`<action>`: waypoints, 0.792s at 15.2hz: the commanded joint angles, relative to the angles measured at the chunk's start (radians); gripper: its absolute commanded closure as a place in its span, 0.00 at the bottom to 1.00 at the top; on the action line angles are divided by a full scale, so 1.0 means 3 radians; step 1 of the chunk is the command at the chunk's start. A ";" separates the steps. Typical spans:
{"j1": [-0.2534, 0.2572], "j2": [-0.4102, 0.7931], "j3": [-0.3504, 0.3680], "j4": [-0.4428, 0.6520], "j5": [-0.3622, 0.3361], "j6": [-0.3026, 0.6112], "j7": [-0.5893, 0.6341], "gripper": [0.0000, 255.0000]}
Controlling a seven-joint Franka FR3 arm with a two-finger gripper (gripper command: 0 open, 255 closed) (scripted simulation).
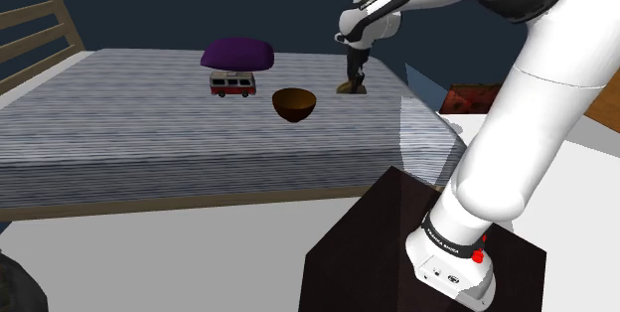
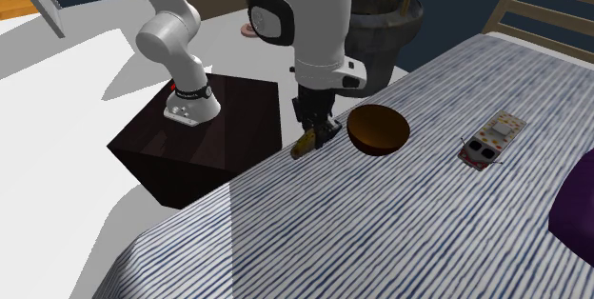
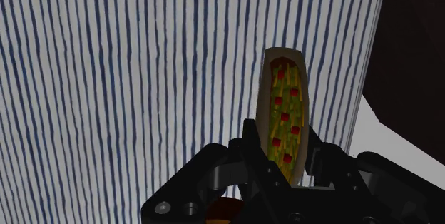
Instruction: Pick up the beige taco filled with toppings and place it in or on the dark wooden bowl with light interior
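A beige taco (image 3: 285, 108) with green, yellow and red filling stands on edge between my two black fingers, which clasp its near end. The gripper (image 1: 355, 74) points down at the striped bed (image 1: 149, 131) near its edge towards the shoulder view's right, with the taco (image 1: 350, 87) at its tip, at or just above the cover. In the second exterior view the taco (image 2: 305, 143) hangs under the gripper (image 2: 319, 133). The dark wooden bowl (image 1: 294, 103) sits upright on the bed a short way from it, seen also as the bowl (image 2: 378, 128) to the gripper's right.
A red and white toy van (image 1: 232, 84) stands beyond the bowl, with a purple cushion (image 1: 238, 55) behind it. The dark stand (image 2: 209, 135) sits on the white floor beside the bed. A slatted headboard (image 1: 40, 22) rises at the far end.
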 commanded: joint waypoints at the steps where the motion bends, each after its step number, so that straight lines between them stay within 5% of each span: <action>1: 0.0007 -0.0043 0.0003 0.0050 -0.0026 -0.0089 0.0021 1.00; 6: 0.0015 -0.0137 0.0008 0.0175 -0.0076 -0.0296 0.0050 1.00; 12: 0.0195 0.0239 0.0193 0.0619 0.0108 -0.0424 0.0334 1.00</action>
